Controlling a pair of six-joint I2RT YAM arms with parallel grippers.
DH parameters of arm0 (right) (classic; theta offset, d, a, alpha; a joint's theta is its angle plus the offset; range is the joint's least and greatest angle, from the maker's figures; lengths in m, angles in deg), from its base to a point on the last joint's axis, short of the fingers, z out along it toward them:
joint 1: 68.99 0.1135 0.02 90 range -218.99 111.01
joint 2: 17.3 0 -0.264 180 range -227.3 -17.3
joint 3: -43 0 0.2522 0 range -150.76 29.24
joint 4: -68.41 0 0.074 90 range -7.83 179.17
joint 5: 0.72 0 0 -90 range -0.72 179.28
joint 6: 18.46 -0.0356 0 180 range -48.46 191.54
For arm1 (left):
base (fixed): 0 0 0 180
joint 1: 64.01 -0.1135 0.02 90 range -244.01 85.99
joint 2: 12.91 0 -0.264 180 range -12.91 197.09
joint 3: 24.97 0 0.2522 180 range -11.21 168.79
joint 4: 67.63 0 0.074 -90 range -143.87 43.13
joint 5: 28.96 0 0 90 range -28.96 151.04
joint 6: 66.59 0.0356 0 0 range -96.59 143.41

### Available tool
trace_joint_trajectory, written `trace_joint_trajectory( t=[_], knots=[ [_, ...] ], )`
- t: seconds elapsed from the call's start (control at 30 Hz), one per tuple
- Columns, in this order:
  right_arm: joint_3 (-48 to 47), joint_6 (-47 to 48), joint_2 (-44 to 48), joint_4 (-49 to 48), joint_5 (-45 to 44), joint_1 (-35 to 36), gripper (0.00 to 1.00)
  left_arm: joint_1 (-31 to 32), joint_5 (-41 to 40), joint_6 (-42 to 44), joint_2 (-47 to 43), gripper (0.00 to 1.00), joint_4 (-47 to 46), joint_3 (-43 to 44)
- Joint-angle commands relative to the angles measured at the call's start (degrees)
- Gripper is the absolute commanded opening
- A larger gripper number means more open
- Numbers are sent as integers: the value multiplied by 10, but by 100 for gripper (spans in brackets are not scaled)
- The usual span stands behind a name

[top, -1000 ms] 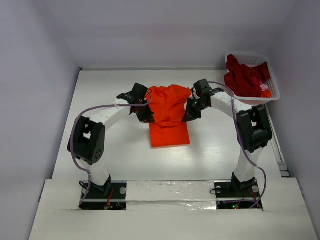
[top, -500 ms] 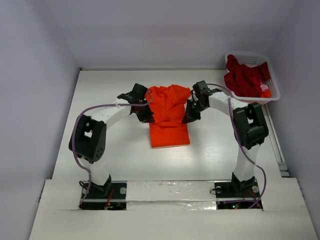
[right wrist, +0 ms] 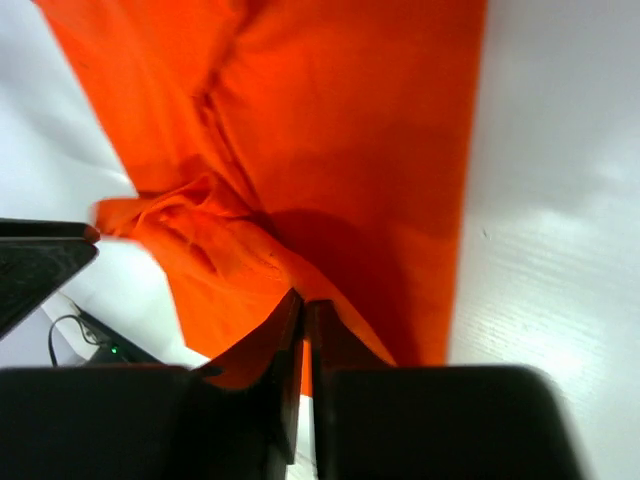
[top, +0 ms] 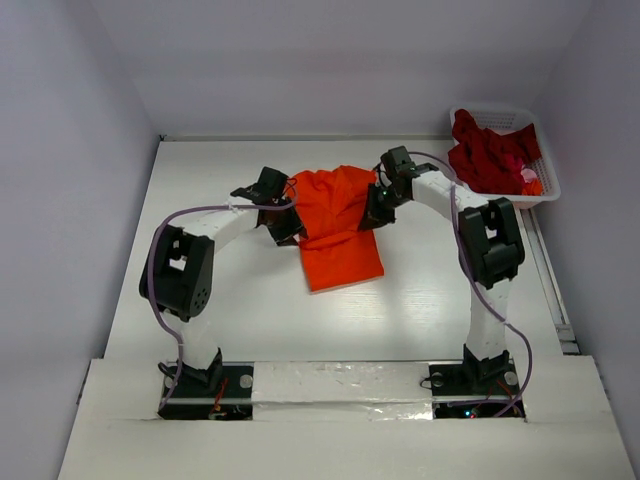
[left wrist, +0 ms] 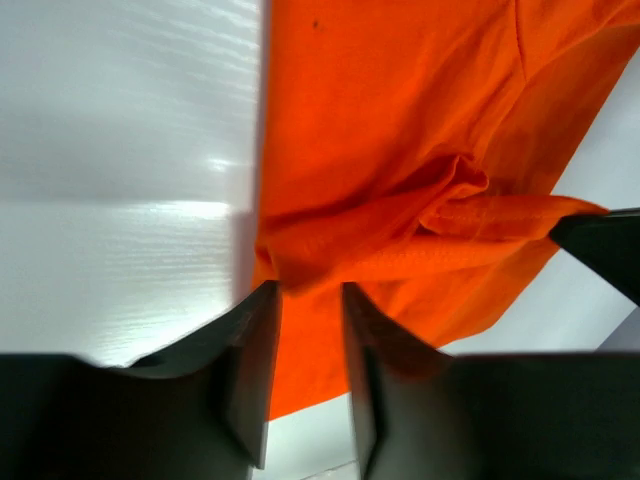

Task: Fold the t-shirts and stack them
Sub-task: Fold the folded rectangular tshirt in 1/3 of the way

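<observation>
A bright orange t-shirt lies partly folded mid-table, its far half lifted and bunched between the two arms. The left gripper is at the shirt's left edge. In the left wrist view its jaws stand apart, with a fold of the orange t-shirt just past the tips. My right gripper is at the shirt's right edge. In the right wrist view it is shut, and a ridge of orange t-shirt rises into its tips. Darker red t-shirts fill the basket.
A white lattice basket stands at the far right corner of the table, close to the right arm's elbow. Grey walls close in the table on the left, back and right. Bare white tabletop surrounds the orange shirt.
The left jaws have parted from shut. The right gripper shifted a little toward the far side, the right arm swinging inward, and the shirt's near flat part has skewed slightly.
</observation>
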Motion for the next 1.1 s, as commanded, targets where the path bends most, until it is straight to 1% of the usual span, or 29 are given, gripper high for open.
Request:
trace_joint_trajectory(
  t=[0.0, 0.03, 0.1, 0.13, 0.17, 0.2, 0.23, 0.37, 0.4, 0.43, 0.5, 0.53, 0.57, 0.6, 0.63, 0.7, 0.73, 0.8, 0.83, 0.97, 1.07],
  knots=[
    [-49, 17, -2, 8, -5, -6, 14, -6, -1, 2, -8, 33, -6, 27],
    [-51, 17, -2, 7, -5, -11, 30, -6, -1, 3, -5, 45, -6, 32],
    [-53, 16, -3, 8, -8, -11, 42, -6, -1, 1, -4, 56, -12, 34],
    [-54, 16, -4, 9, -13, -11, 50, -6, -1, 0, -2, 60, -13, 35],
    [-54, 18, -5, 11, -16, -17, 54, -6, -1, 0, 0, 66, -15, 38],
    [-54, 18, -6, 11, -19, -17, 58, -6, -1, -1, 1, 69, -18, 38],
    [-54, 18, -5, 12, -27, -17, 62, -6, 1, -1, 1, 70, -20, 38],
    [-56, 25, 3, 20, -44, -22, 65, -6, -1, 1, -10, 71, -20, 38],
    [-56, 25, 5, 20, -46, -22, 65, -6, -2, 2, -15, 64, -22, 30],
    [-53, 25, 8, 20, -47, -22, 65, -6, -2, 3, -20, 60, -23, 26],
    [-44, 23, 22, 17, -44, -22, 62, -6, -5, 7, -37, 40, -18, 11],
    [-40, 20, 26, 16, -40, -22, 60, -6, -8, 8, -50, 22, -13, 1],
    [-35, 18, 39, 11, -37, -22, 57, -6, -14, 10, -58, 13, -8, -3],
    [-23, 16, 47, 9, -34, -22, 52, -6, -21, 15, -65, 6, 1, -10],
    [-17, 14, 54, 5, -27, -22, 40, -6, -23, 16, -74, 2, 4, -17],
    [-8, 12, 68, 3, -25, -22, 27, -1, -27, 17, -97, 0, 8, -39],
    [-3, 11, 70, 3, -26, -22, 15, 5, -30, 18, -104, 0, 8, -47],
    [1, 12, 73, 4, -26, -16, 4, 12, -33, 18, -116, 0, 6, -68],
    [3, 13, 71, 4, -27, -10, 0, 12, -33, 17, -119, 0, 3, -75],
    [10, 9, 66, 0, -21, -4, 0, 23, -16, 8, -107, 0, -20, -101],
    [15, 8, 68, 0, -20, -4, 0, 23, -1, -1, -84, 0, -46, -100]
  ],
)
